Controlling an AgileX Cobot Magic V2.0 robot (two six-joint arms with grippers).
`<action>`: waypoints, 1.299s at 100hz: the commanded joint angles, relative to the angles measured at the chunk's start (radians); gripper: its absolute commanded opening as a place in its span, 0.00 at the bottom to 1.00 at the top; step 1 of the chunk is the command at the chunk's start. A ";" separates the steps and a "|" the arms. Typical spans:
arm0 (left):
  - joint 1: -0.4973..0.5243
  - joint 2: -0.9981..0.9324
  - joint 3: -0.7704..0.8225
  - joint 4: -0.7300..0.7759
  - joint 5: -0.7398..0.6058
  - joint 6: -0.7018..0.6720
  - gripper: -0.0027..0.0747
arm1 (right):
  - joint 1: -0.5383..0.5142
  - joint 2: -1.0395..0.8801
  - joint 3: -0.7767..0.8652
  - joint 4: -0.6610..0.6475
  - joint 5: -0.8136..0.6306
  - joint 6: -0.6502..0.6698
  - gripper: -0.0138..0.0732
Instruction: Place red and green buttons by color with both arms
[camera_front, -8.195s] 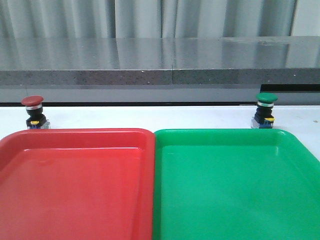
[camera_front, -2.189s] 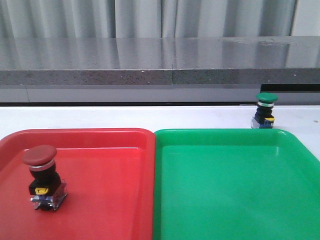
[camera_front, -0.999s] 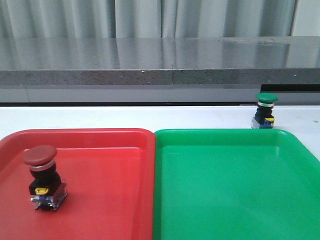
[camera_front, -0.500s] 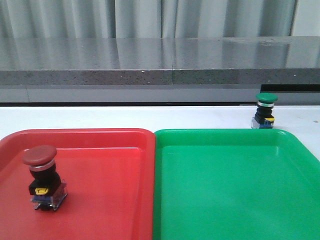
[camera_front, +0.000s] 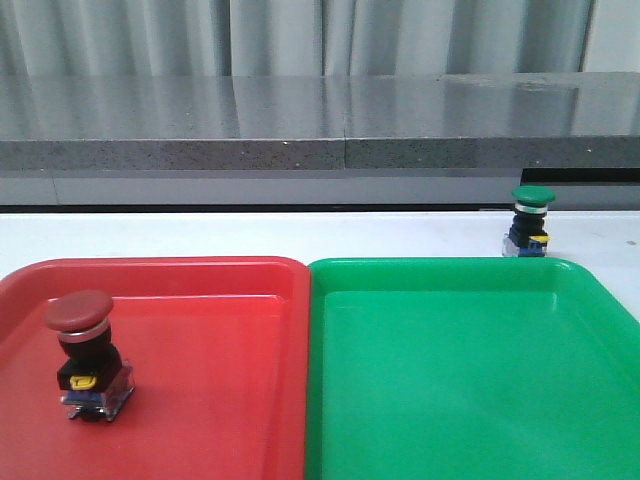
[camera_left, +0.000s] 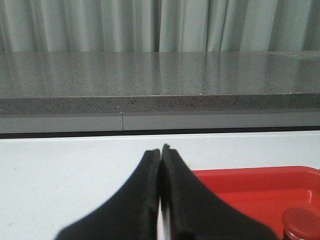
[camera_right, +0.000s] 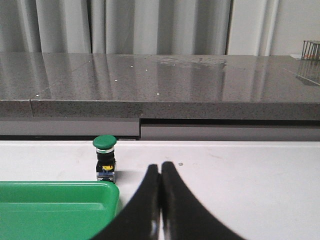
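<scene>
I see both tools, left (camera_left: 160, 150) and right (camera_right: 160, 167), closed on nothing; red button (camera_left: 301, 223) is partly cut off.

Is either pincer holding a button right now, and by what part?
Nothing is held. Left pincer and right pincer are shut on nothing; red button and green button stand free.

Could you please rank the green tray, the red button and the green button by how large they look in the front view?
1. green tray
2. red button
3. green button

The red button sits nearer the camera, so the buttons' true sizes may match.
</scene>
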 joint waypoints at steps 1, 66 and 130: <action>0.003 -0.032 0.010 -0.010 -0.088 0.004 0.01 | -0.007 0.009 -0.018 0.000 -0.073 -0.008 0.09; 0.003 -0.032 0.010 -0.010 -0.088 0.004 0.01 | -0.007 0.064 -0.185 0.000 0.171 -0.007 0.09; 0.003 -0.032 0.010 -0.010 -0.088 0.004 0.01 | -0.007 0.781 -0.838 0.039 0.533 -0.006 0.09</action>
